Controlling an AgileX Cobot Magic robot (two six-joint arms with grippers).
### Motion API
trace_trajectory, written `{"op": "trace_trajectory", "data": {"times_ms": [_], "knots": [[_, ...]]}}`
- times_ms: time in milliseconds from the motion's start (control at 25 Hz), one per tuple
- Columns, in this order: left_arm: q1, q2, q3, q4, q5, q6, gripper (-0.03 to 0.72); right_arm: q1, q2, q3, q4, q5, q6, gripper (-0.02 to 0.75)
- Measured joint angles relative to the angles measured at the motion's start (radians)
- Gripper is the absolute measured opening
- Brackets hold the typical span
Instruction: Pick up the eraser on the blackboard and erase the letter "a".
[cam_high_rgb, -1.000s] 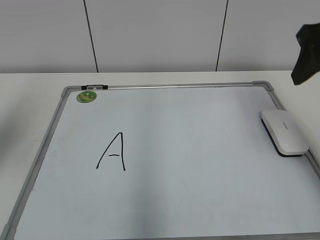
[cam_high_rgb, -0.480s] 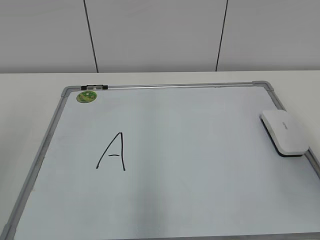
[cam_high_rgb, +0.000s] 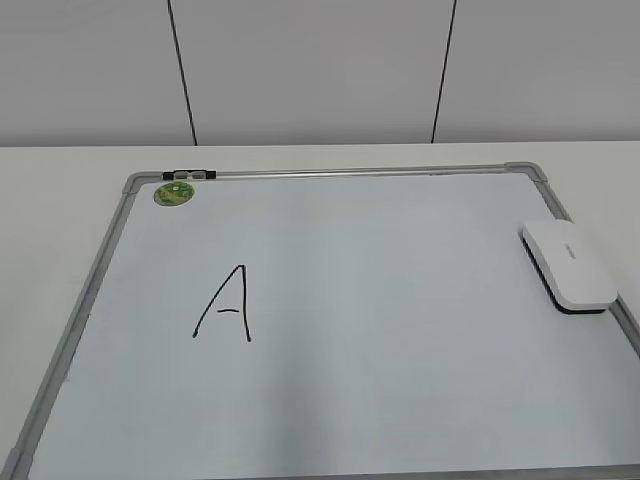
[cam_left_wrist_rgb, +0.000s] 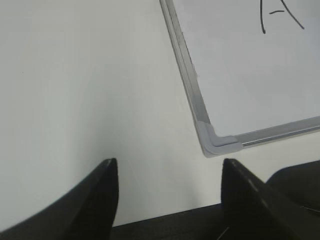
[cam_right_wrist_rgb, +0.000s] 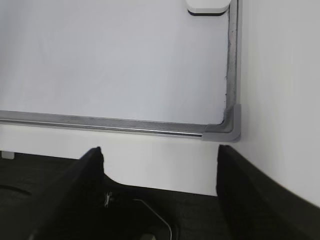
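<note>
The white eraser (cam_high_rgb: 570, 265) lies flat at the right edge of the whiteboard (cam_high_rgb: 330, 172), dark underside down. Its near end shows at the top of the right wrist view (cam_right_wrist_rgb: 207, 6). A tall black capital "A" (cam_high_rgb: 228, 305) is written left of centre; its lower strokes show in the left wrist view (cam_left_wrist_rgb: 280, 12). No small lowercase "a" shows anywhere on the board. My left gripper (cam_left_wrist_rgb: 170, 165) is open and empty over bare table near the board's near-left corner (cam_left_wrist_rgb: 215, 140). My right gripper (cam_right_wrist_rgb: 160, 150) is open and empty just short of the near-right corner (cam_right_wrist_rgb: 230, 127). Neither gripper appears in the exterior view.
A round green magnet (cam_high_rgb: 173, 194) sits at the board's far left corner, beside a small black clip (cam_high_rgb: 190, 175) on the top frame. White table surrounds the board, with a panelled wall behind. Dark surface lies under both grippers at the table's near edge.
A black arm part at the upper right of the exterior view one second ago has left the frame. The eraser and board have not moved.
</note>
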Motion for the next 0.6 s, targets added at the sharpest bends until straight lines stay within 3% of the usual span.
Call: {"op": "trace_trajectory", "data": {"times_ms": [160, 600], "knots": [[-0.007, -0.059, 0.026, 0.018, -0.006, -0.002, 0.462, 0.0, -0.137, 0.063, -0.041, 0.0, 0.0, 0.522], [-0.007, -0.067, 0.032, 0.024, -0.017, -0.002, 0.461, 0.0, -0.189, 0.116, -0.062, 0.012, 0.014, 0.521]]}}
